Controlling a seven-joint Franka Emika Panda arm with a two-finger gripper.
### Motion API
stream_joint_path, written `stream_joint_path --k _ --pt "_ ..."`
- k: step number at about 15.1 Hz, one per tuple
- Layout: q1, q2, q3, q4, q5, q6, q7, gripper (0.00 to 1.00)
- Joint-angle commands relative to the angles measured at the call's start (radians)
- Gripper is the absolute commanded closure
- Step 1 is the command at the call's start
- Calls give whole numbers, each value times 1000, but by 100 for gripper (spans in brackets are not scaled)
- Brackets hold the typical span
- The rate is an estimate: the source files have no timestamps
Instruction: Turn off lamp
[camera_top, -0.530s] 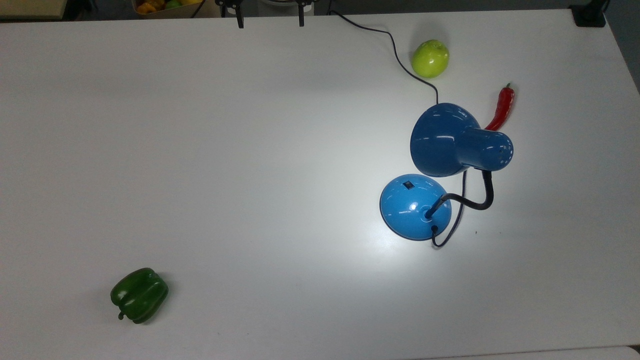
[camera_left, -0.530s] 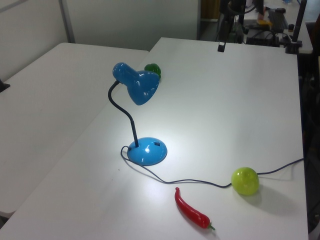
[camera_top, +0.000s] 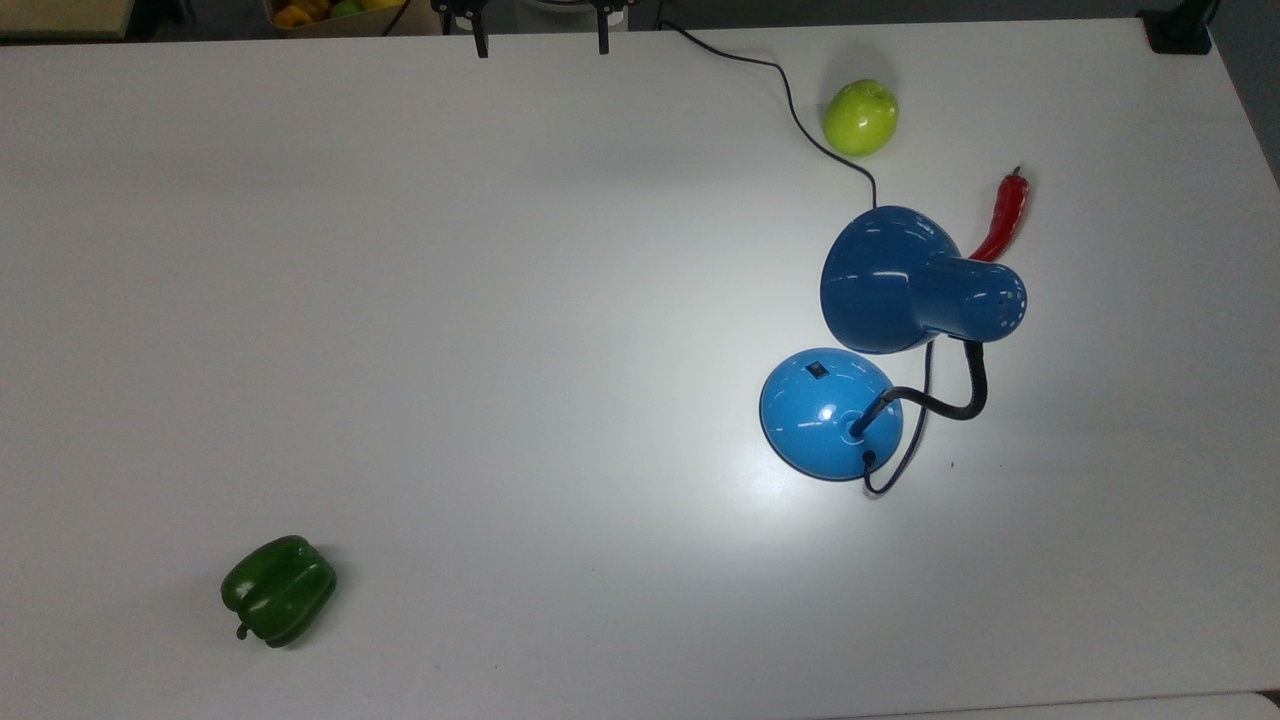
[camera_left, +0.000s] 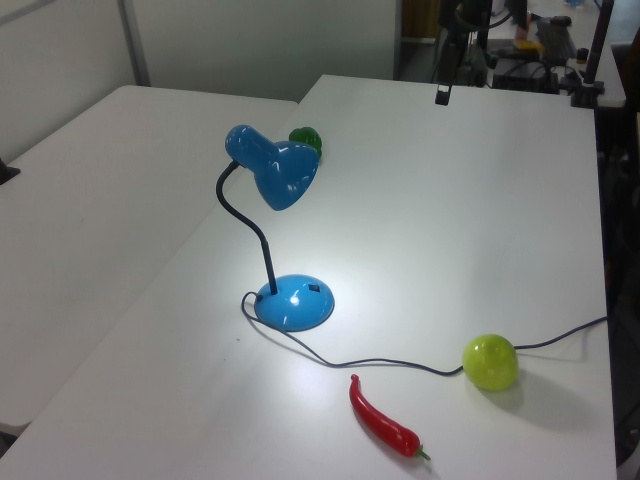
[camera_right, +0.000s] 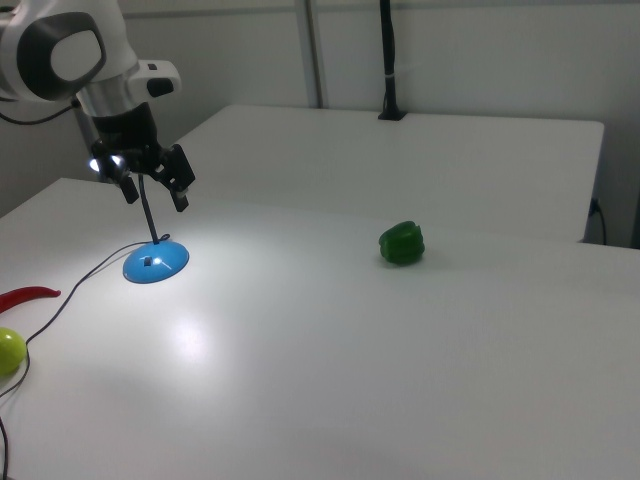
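The glossy blue gooseneck desk lamp (camera_top: 850, 400) glows on the white worktop (camera_top: 500, 350); the end effector (camera_top: 540, 35) hangs open, well apart.

The lamp (camera_right: 153, 258) is serving as the landmark: its blue domed base is sitting on the white table (camera_right: 400, 380) toward the right view's left, and a bright pool of light is lying on the tabletop just around and in front of it. A thin black neck is rising from the base. Above the base, the gripper (camera_right: 154, 188) is hanging with its two black fingers spread apart, covering the lamp's upper part. To the right view's left of the base, a red chili (camera_right: 25, 297) is lying. A green apple (camera_right: 9, 352) is sitting nearer the camera than the chili. Well to the right view's right of the base, a green bell pepper (camera_right: 402, 243) is resting.
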Motion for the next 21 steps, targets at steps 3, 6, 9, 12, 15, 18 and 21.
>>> stream_joint_path --k 3,6,9,12,15,18,21 --pt "3 3 -5 -3 14 17 -20 0" --pt "3 4 -5 -4 14 17 -30 17" --pt "3 6 -5 -4 16 19 -43 41" --pt "10 10 -5 -6 17 20 -49 82" --pt "11 18 -5 -7 17 22 -49 100" --pt "11 20 -5 -12 28 22 -36 100" --pt "11 23 -3 -21 75 28 -46 100"
